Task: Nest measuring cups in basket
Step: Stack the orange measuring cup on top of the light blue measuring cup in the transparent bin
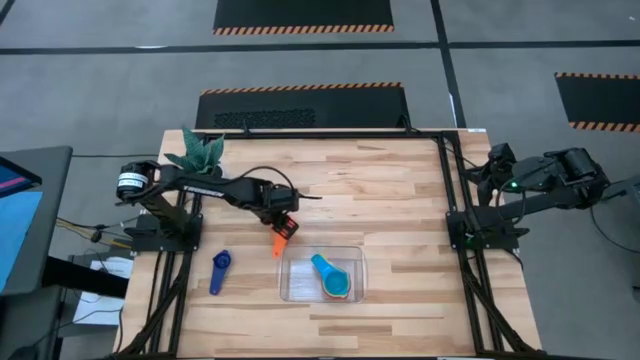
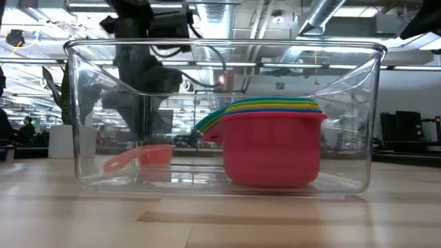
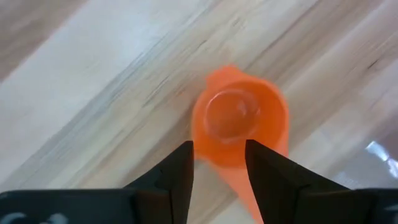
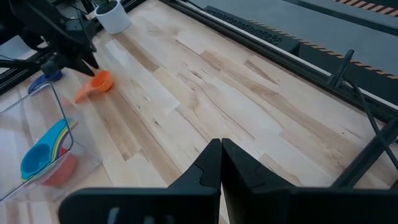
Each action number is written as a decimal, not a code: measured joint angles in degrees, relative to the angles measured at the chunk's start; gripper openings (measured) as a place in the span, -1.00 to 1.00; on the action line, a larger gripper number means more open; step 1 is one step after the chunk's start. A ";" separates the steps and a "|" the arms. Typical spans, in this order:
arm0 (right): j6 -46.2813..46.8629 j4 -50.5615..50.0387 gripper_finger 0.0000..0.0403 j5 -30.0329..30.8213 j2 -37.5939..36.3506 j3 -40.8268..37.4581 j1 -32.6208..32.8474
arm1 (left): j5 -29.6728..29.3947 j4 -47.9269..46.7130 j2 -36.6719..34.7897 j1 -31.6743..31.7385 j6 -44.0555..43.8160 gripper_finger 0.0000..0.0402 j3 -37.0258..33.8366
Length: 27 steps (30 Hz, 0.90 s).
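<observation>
Cataloguing items on the wooden tabletop point(image 1: 400, 200), each placed relative to the left end effector.

Left end effector point(image 1: 287, 224): hovering above the boards, fingers point(image 3: 177, 177) apart with bare wood showing between them; nothing gripped.

Orange measuring cup point(image 1: 279, 241): lying on the tabletop directly under and just ahead of the left end effector, bowl point(image 3: 239, 121) up, handle passing beneath one finger. Whether the fingers touch it cannot be told. It sits outside the basket, just beside its near corner.

Basket point(image 1: 352, 255): clear rectangular tub, close beside the left end effector on the side towards the right arm, standing flat on the tabletop.

Nested measuring cups point(image 1: 331, 277): stacked inside the basket, light blue one uppermost; in the low view the red cup point(image 2: 272, 148) is outermost, with yellow, green and blue rims layered above it.

Navy measuring cup point(image 1: 219, 270): on the tabletop, well apart from the left end effector on the side away from the basket.

Potted plant point(image 1: 198, 152): at the tabletop corner behind the left arm.

Right end effector point(image 4: 221, 163): parked off the tabletop's right edge, well apart, fingers pressed together.
</observation>
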 joint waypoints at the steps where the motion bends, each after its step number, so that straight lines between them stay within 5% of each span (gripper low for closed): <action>1: -0.02 0.01 -0.87 0.00 0.01 0.00 -0.01 | -0.40 -1.92 -0.01 -0.01 -0.01 -0.34 1.12; 10: -0.07 -0.03 -0.87 0.03 0.04 0.01 -0.02 | -5.75 -6.21 0.16 -0.07 1.03 -0.34 3.20; 27: -0.16 -1.07 -0.87 0.13 0.03 0.01 -0.02 | -4.84 -4.70 2.12 0.11 7.33 -0.34 2.60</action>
